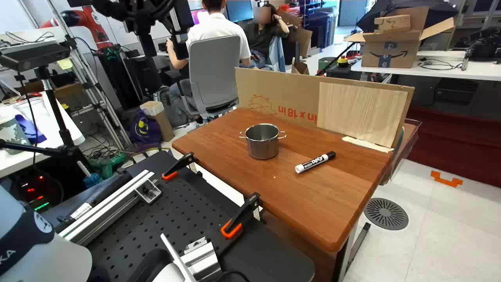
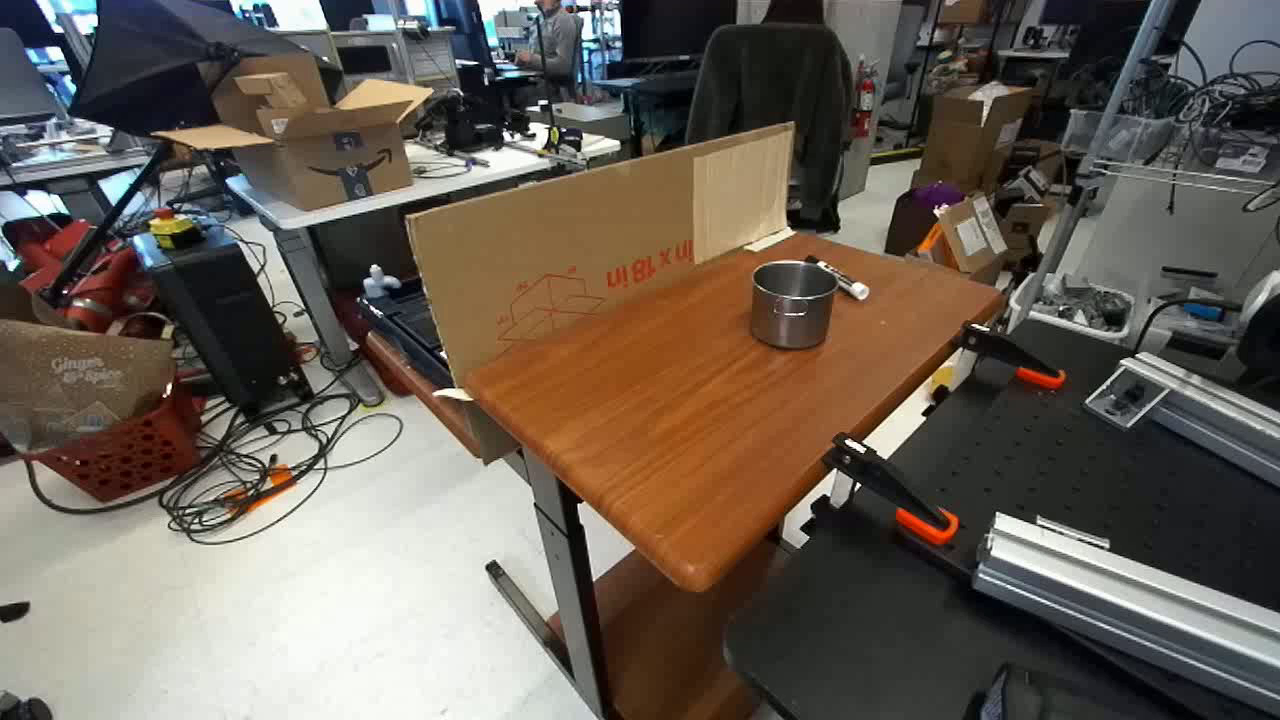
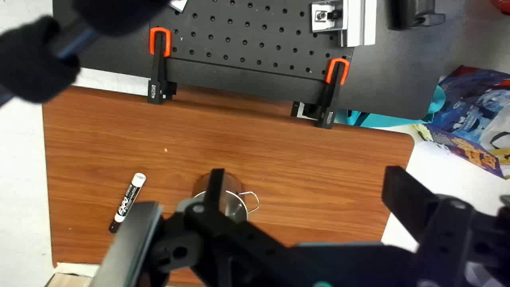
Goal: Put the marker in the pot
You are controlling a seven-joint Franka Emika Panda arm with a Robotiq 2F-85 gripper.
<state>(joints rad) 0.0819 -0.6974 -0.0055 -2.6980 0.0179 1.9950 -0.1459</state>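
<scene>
The marker, black with one white end, lies on the brown table (image 1: 313, 211). It shows in both exterior views (image 1: 313, 163) (image 2: 842, 280) and in the wrist view (image 3: 128, 199). The silvery metal pot stands upright beside it, apart from it, in both exterior views (image 1: 263, 150) (image 2: 790, 322). Its inside looks empty in an exterior view. In the wrist view the pot (image 3: 232, 184) is partly hidden behind a gripper finger. My gripper (image 3: 305, 179) is wide open and empty, high above the table. It also shows at the top of an exterior view (image 1: 163, 49).
A cardboard panel (image 1: 282, 92) stands along the table's far edge. Black clamps with orange tips (image 1: 240, 219) (image 2: 890, 480) fix the near edge to the black perforated base (image 1: 188, 211). Metal rails (image 1: 109, 207) lie on that base. People sit behind the table.
</scene>
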